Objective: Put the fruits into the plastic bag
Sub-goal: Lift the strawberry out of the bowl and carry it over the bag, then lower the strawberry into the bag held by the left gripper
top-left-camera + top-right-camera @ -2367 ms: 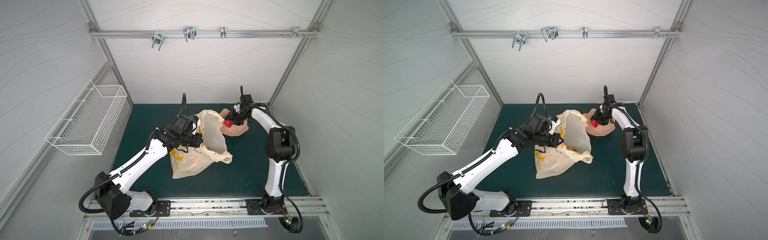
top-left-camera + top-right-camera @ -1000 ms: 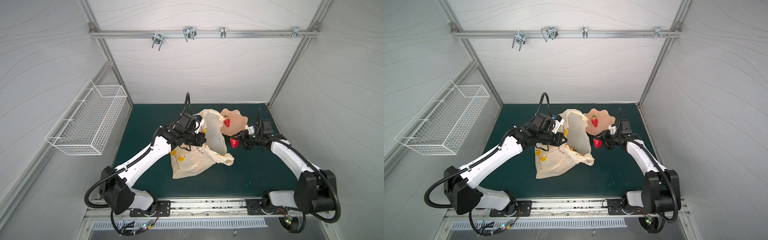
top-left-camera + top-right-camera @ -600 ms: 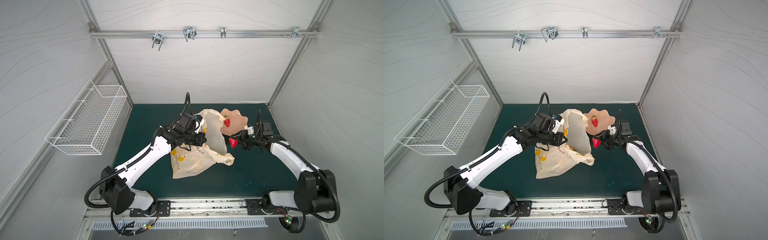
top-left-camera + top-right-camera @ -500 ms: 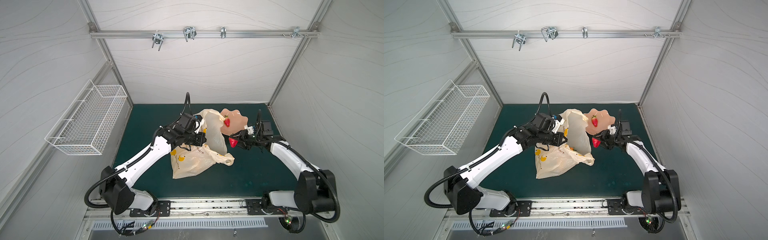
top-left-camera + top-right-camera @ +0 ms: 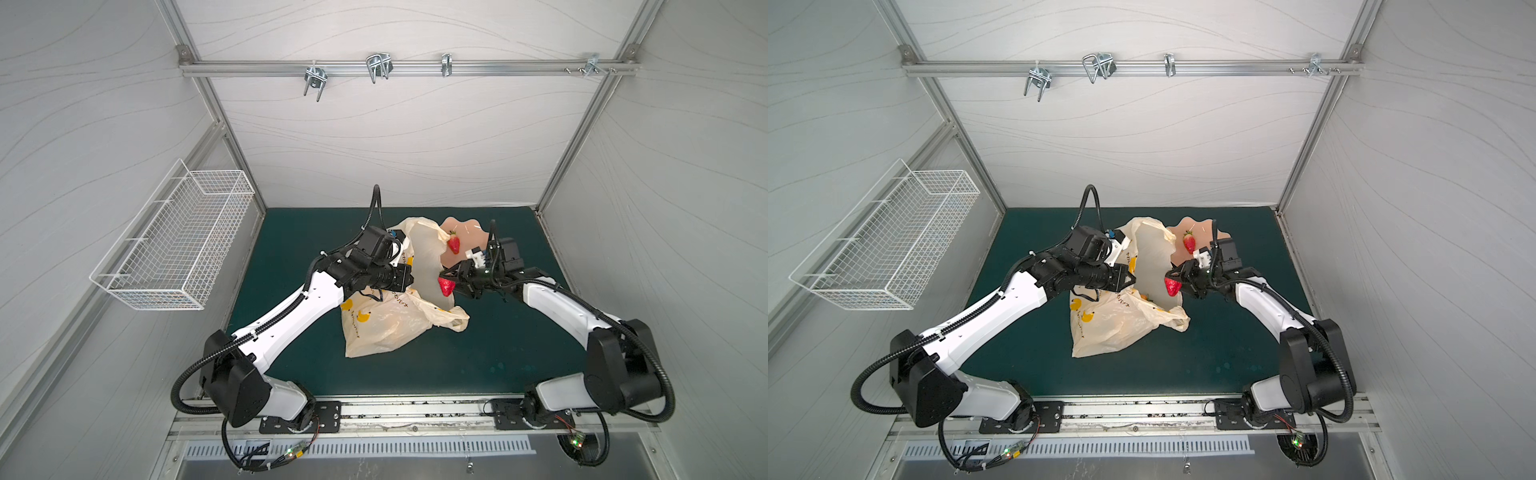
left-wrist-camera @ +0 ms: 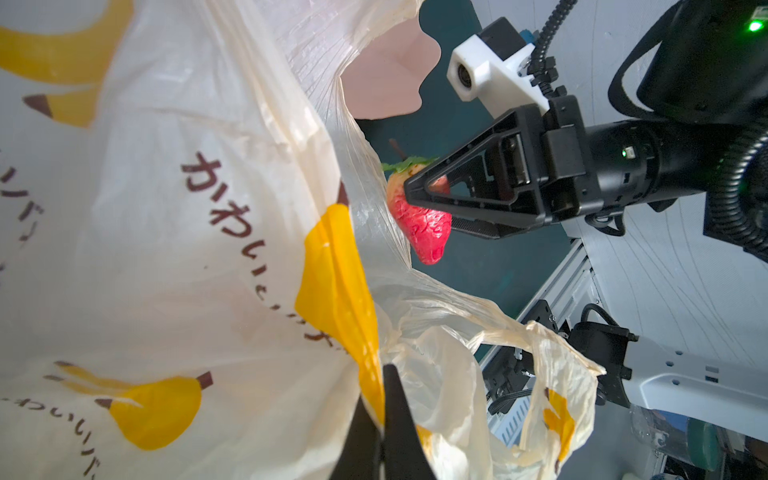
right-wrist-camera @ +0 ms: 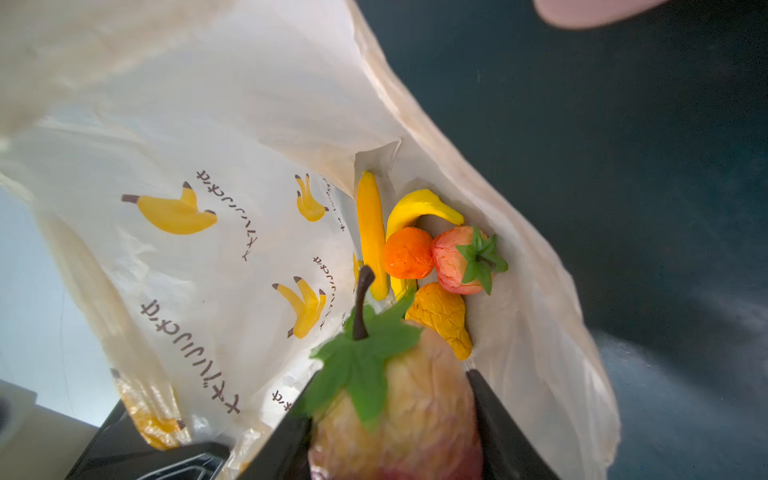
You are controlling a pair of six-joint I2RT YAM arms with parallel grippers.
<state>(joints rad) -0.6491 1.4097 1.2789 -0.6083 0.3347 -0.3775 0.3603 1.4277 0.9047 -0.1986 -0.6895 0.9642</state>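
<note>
Between the right jaws sits a strawberry (image 5: pixel 446 286); plastic bag (image 5: pixel 382 328) just beside.

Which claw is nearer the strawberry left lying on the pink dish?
Right. The right claw, holding a second strawberry, is just nearside of the dish strawberry. The left claw, shut on the plastic bag, is farther, across the bag's mouth.

Held strawberry (image 7: pixel 395 419) blurred, cut by frame edge; pink dish (image 7: pixel 594 10) mostly cut off.
</note>
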